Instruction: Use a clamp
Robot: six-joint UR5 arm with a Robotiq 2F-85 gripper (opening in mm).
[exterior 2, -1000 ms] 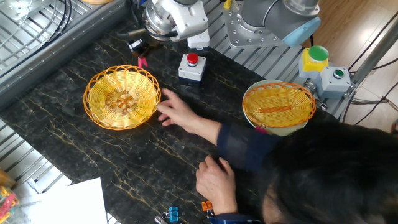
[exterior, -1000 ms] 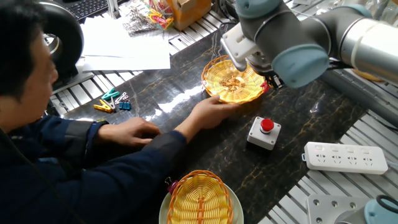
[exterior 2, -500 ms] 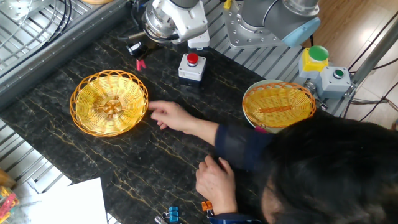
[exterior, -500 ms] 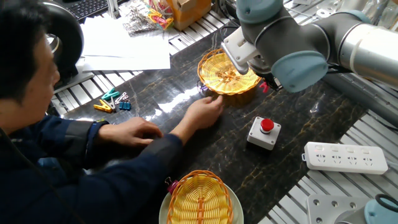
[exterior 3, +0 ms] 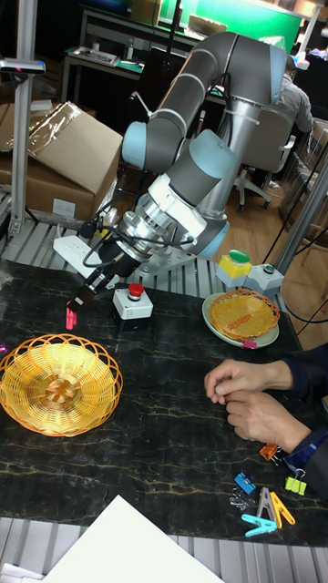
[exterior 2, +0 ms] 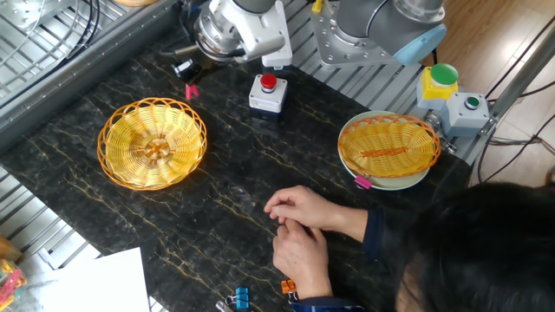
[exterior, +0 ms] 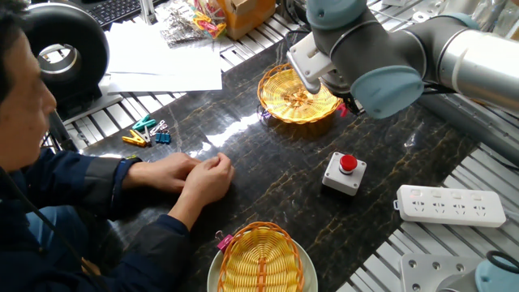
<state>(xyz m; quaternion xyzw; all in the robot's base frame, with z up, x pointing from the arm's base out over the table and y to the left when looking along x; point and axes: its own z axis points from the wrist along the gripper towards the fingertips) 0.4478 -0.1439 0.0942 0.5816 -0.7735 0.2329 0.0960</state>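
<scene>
The clamp [exterior 3: 70,317] is a small red clip hanging upright just over the dark table, left of the red button box. My gripper [exterior 3: 78,303] is shut on its top end. In the other fixed view the clamp [exterior 2: 191,90] hangs under the gripper [exterior 2: 186,78], beyond the far rim of the empty wicker basket [exterior 2: 152,143] and apart from it. In one fixed view the arm hides the gripper, and only a red bit of the clamp [exterior: 344,111] shows at the basket's right rim.
A red button box [exterior 2: 265,94] stands right of the gripper. A second basket [exterior 2: 388,147] sits on a plate with a pink clip [exterior 2: 362,181] on its rim. A person's clasped hands [exterior 2: 299,225] rest on the table near several small clips [exterior 3: 264,506]. A power strip [exterior: 450,204] lies at the edge.
The person slid the empty basket away from the button box, then pulled the hand back to the body. My gripper and the clamp shifted only slightly.
</scene>
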